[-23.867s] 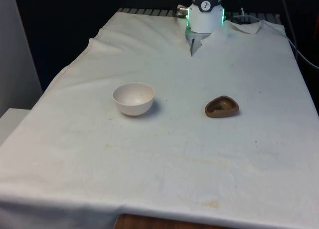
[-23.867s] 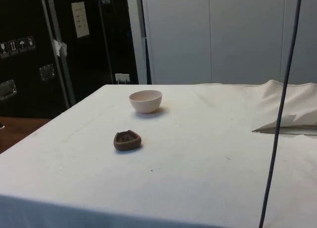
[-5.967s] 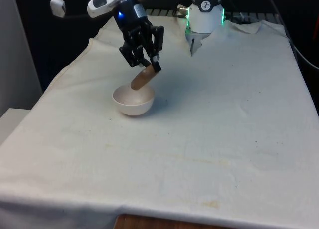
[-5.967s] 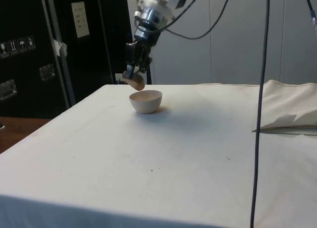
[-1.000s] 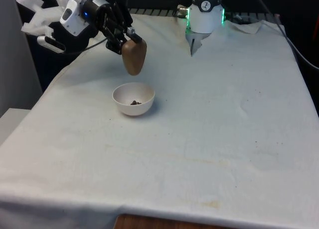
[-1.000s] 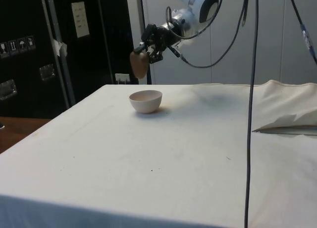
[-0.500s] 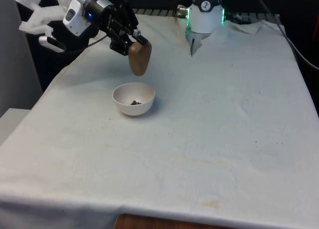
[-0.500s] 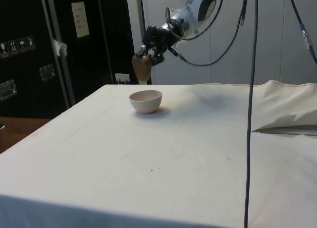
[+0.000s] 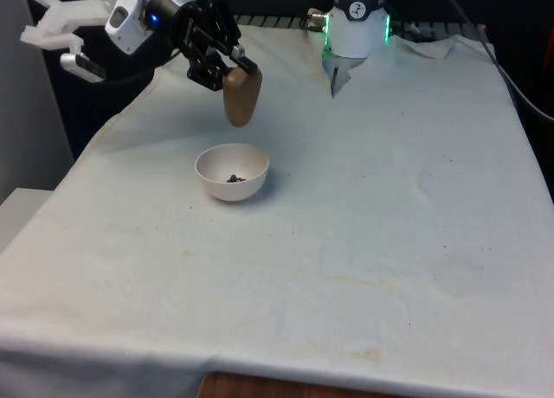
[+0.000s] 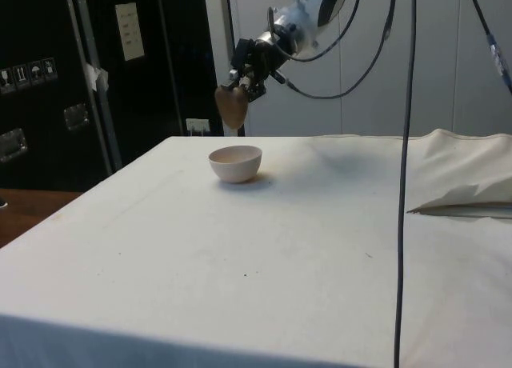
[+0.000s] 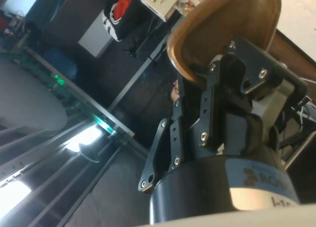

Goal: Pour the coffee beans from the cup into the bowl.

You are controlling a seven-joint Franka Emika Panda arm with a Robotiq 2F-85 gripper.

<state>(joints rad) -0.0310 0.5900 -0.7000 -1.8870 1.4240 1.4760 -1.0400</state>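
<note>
A white bowl (image 9: pixel 232 171) stands on the cloth left of the table's middle, with a small heap of coffee beans (image 9: pixel 234 178) in its bottom. The bowl (image 10: pixel 235 163) sits near the far edge in the side view. Above and slightly behind it hangs a brown cup (image 9: pixel 242 95), tipped on its side with its mouth turned towards the gripper. My gripper (image 9: pixel 222 66) is shut on the cup's rim. In the side view the cup (image 10: pixel 233 106) hangs from the gripper (image 10: pixel 243 80) well clear of the bowl. The wrist view has the cup (image 11: pixel 227 19) pinched at its rim by the gripper (image 11: pixel 203 75).
The robot's base (image 9: pixel 357 22) stands at the table's far end. Rumpled cloth (image 10: pixel 464 194) lies at the side view's right, and a black cable (image 10: pixel 404 184) hangs in front of that camera. The table's left edge (image 9: pixel 104 134) runs close to the bowl.
The gripper has come down and shifted towards the front view's left, and now holds the tipped cup. The bowl has not moved, but the beans have gone from the cup into it.
</note>
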